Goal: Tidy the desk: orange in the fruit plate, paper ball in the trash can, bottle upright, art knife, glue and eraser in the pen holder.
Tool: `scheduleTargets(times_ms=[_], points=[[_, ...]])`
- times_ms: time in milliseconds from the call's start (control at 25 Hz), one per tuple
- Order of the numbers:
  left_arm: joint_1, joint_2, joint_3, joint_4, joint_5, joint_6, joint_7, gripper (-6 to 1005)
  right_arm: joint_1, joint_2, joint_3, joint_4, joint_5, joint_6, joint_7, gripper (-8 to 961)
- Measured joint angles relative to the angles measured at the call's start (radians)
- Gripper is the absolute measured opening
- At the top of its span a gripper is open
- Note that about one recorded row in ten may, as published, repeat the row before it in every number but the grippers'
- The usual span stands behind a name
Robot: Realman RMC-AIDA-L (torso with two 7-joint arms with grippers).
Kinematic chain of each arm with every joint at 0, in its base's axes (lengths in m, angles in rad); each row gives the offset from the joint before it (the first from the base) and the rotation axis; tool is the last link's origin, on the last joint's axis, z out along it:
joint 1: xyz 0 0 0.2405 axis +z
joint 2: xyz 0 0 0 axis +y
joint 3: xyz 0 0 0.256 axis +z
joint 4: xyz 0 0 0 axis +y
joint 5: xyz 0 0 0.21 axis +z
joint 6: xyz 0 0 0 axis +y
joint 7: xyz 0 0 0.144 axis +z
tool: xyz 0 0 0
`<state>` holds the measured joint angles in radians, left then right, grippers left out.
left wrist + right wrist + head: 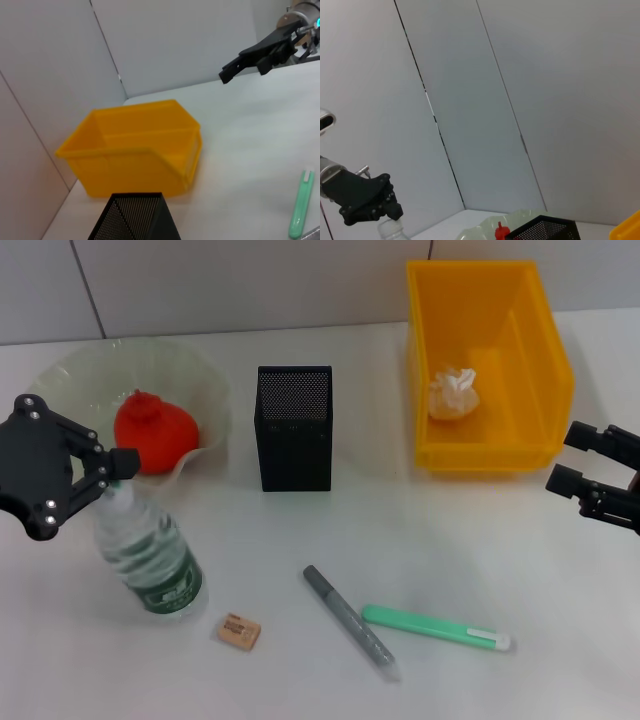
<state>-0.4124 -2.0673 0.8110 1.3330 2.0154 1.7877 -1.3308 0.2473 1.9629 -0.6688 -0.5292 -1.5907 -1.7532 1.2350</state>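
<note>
While the trash can (pixel 487 365) is already holding the paper ball (pixel 453 393) and the fruit plate (pixel 95 380) the orange (pixel 155 432), the bottle (pixel 148 556) is standing upright by the plate's front. Left gripper (pixel 112 477) is nearly shut just above its cap, holding nothing. Right gripper (pixel 575 459) is idling with fingers apart, holding nothing.

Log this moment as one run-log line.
left gripper: nearly shut, empty, just above clear plastic water bottle, upright | right gripper: open, idle beside yellow plastic bin | tan eraser block: on table
</note>
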Motion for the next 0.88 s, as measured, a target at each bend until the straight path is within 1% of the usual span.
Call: scheduleTargets(times_ms=[40, 360, 480, 560, 600, 640, 680, 720, 840, 880], points=[[0.002, 0.0, 0.001, 0.0, -0.006, 0.002, 0.006, 1, 0.0, 0.0, 0.0, 0.0, 0.0, 0.0, 0.0, 846], [0.012, 0.002, -0.001, -0.001, -0.097, -0.003, 0.035, 0, 0.001, -0.004, 0.001, 0.0, 0.0, 0.0, -0.002, 845], [0.021, 0.002, -0.014, -0.005, -0.161, -0.008, 0.056, 3, 0.001, -0.006, 0.003, 0.0, 0.0, 0.0, -0.002, 846], [0.037, 0.001, -0.031, -0.023, -0.241, -0.008, 0.077, 4, 0.002, -0.007, 0.008, 0.0, 0.003, 0.0, -0.002, 846], [0.037, 0.001, -0.031, -0.023, -0.241, -0.008, 0.077, 5, 0.002, -0.007, 0.013, 0.0, 0.004, 0.0, -0.003, 846], [0.057, 0.001, -0.048, -0.059, -0.339, -0.008, 0.085, 6, 0.003, -0.007, 0.018, 0.0, 0.004, -0.001, -0.003, 846], [0.057, 0.001, -0.048, -0.059, -0.339, -0.008, 0.085, 7, 0.002, -0.007, 0.033, -0.001, 0.003, -0.004, -0.004, 846], [0.067, 0.003, -0.06, -0.093, -0.401, -0.008, 0.089, 8, 0.002, -0.007, 0.033, -0.001, 0.003, -0.004, -0.004, 846], [0.067, 0.003, -0.06, -0.093, -0.401, -0.008, 0.089, 10, -0.002, -0.007, 0.044, -0.007, 0.003, -0.007, -0.005, 846], [0.077, 0.009, -0.075, -0.159, -0.473, 0.0, 0.099, 11, -0.003, -0.007, 0.053, -0.009, 0.005, -0.008, -0.005, 846]])
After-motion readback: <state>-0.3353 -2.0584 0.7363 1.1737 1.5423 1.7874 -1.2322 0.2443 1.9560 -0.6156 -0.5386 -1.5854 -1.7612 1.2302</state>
